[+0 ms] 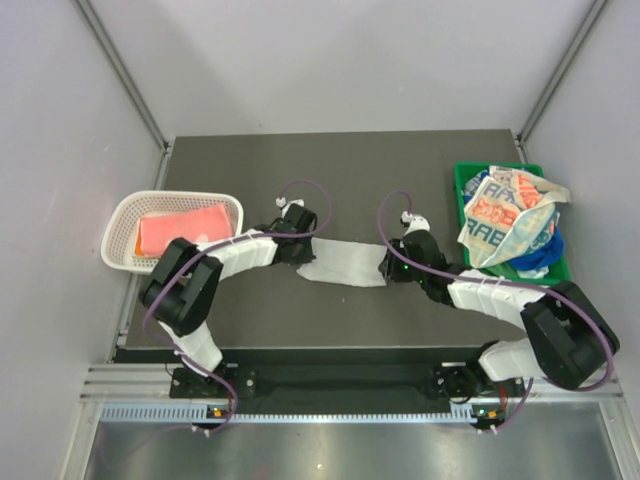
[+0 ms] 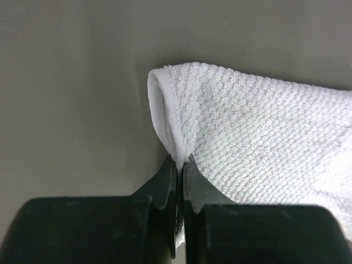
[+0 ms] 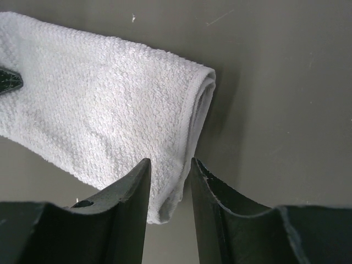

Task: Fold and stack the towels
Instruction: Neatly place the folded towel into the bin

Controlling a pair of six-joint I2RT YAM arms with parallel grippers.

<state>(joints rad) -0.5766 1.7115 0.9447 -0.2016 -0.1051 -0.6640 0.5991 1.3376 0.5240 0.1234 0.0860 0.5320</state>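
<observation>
A plain white towel (image 1: 345,264) lies folded into a strip across the middle of the dark table. My left gripper (image 1: 306,250) is at its left end; in the left wrist view the gripper (image 2: 180,160) is shut on a pinched corner of the white towel (image 2: 258,132). My right gripper (image 1: 386,262) is at the strip's right end. In the right wrist view this gripper (image 3: 169,168) is open, its jaws astride the near corner of the towel (image 3: 99,104) without squeezing it. An orange towel (image 1: 180,232) lies in the basket.
A white mesh basket (image 1: 122,212) stands at the table's left edge. At the right, a green bin (image 1: 463,182) holds a crumpled white towel with orange-teal lettering (image 1: 505,220) and a blue towel (image 1: 538,262) under it. Grey walls enclose the table.
</observation>
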